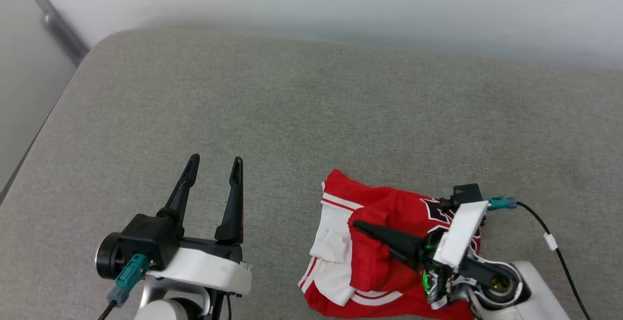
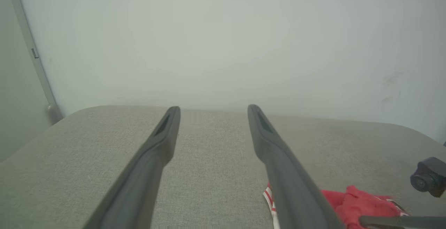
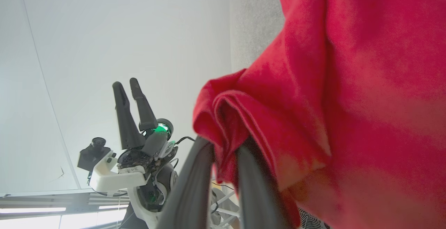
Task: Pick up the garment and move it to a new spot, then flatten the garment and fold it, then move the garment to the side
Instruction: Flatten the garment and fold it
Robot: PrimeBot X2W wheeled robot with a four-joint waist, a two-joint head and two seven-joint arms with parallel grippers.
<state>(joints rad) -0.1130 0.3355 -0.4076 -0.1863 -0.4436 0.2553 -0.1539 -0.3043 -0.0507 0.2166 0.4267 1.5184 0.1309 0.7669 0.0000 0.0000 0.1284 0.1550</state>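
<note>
The right tool (image 1: 360,226) has its two dark fingers nearly closed, pinching a fold of the red T-shirt (image 1: 384,203). The shirt lies crumpled on the grey cloth-covered desk (image 1: 292,105), right under and around that tool. The left tool (image 1: 216,159) stands wide open and empty, well off to the side. The pinch seems to catch just one fold. On a lift the cloth could slip free, or the bunched white sleeve (image 1: 333,242) beyond the fingertips could drag along tangled.

Long black fingers (image 1: 235,198), white wrists (image 1: 199,269).
</note>
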